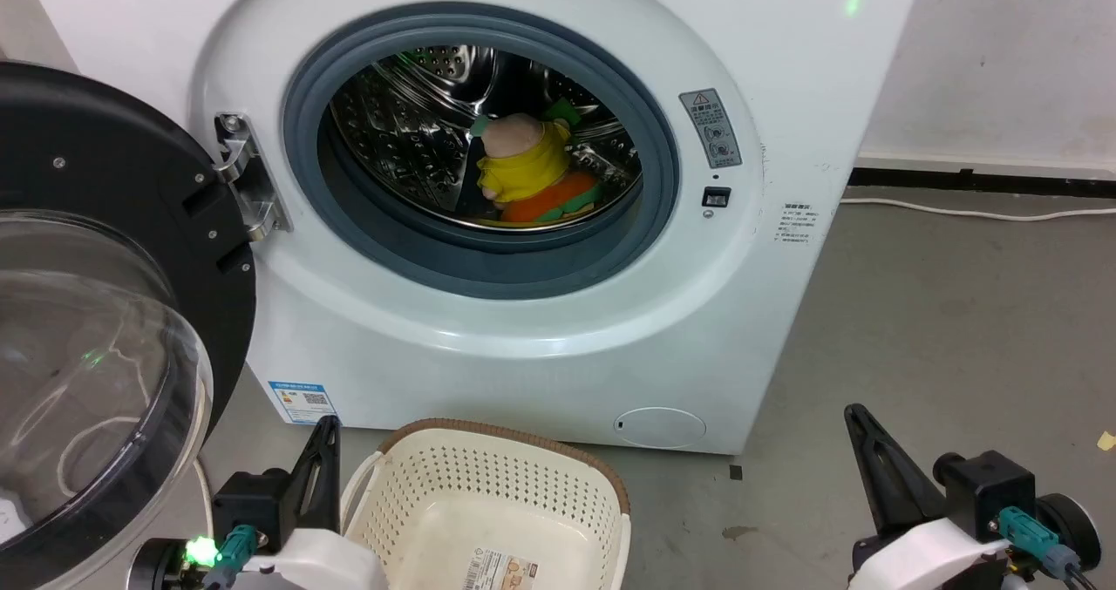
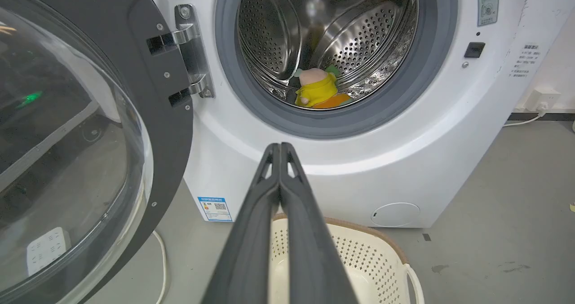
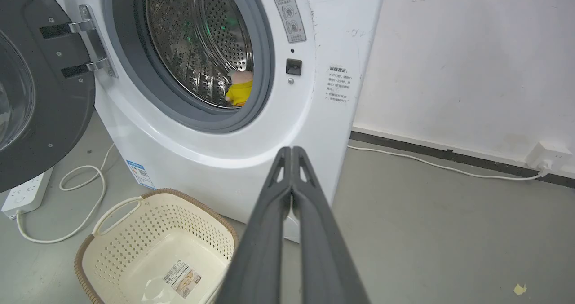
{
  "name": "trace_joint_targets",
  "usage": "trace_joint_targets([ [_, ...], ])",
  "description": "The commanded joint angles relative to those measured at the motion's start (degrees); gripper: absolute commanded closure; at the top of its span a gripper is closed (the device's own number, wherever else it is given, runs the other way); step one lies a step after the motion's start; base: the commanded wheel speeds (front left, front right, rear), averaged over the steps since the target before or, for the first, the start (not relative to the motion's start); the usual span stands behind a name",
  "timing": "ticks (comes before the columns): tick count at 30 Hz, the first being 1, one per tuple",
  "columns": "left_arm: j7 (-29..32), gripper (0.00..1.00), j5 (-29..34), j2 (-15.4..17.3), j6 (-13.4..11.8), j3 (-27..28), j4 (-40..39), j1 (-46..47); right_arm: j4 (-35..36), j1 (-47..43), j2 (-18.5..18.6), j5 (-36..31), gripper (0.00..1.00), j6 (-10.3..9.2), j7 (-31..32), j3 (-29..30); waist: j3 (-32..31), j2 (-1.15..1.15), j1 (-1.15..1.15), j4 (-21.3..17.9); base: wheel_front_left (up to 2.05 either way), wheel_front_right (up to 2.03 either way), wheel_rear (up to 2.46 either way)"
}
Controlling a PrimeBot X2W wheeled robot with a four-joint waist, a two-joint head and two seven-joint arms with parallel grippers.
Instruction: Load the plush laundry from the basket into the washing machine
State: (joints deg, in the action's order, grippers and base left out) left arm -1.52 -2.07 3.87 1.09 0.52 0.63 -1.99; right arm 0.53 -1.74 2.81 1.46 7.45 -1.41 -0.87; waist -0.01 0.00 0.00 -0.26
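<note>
Now plush laundry (image 1: pixel 532 172) in drum (image 1: pixel 410 128), far from left pincer (image 2: pixel 280 146), right pincer (image 3: pixel 292 149); both closed.

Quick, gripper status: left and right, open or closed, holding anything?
Left gripper: closed, holding nothing.
Right gripper: closed, holding nothing.

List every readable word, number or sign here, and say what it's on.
Nothing reads legibly.
Grey warning sticker on the washing machine: triangle sign, print too small.
White notice below it: blurred.
Blue sticker, lower front: QR code, print too small.
Paper label in the basket: blurred.
</note>
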Motion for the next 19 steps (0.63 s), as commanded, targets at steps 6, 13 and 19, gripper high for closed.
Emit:
trace_joint_targets([
  [6, 1.0, 1.0, 1.4, -0.7, -0.8, -0.4, -0.5, 1.6, -0.4, 1.4, 0.1, -1.0, 1.0, 0.03, 0.9, 0.6, 0.0, 0.0, 0.0, 0.1, 0.0, 0.0, 0.0],
  [13, 1.5, 1.0, 2.1, -1.0, -1.1, -0.5, -0.6, 2.0, -0.5, 1.7, 0.1, -1.5, 1.0, 0.03, 1.4, 0.9, 0.0, 0.0, 0.0, 0.3, 0.0, 0.0, 0.0],
  [19, 1.5, 1.0, 2.1, -1.0, -1.1, -0.5, -0.6, 2.0, -0.5, 1.7, 0.1, -1.5, 1.0, 0.03, 1.4, 0.9, 0.0, 0.0, 0.0, 0.3, 0.0, 0.0, 0.0],
])
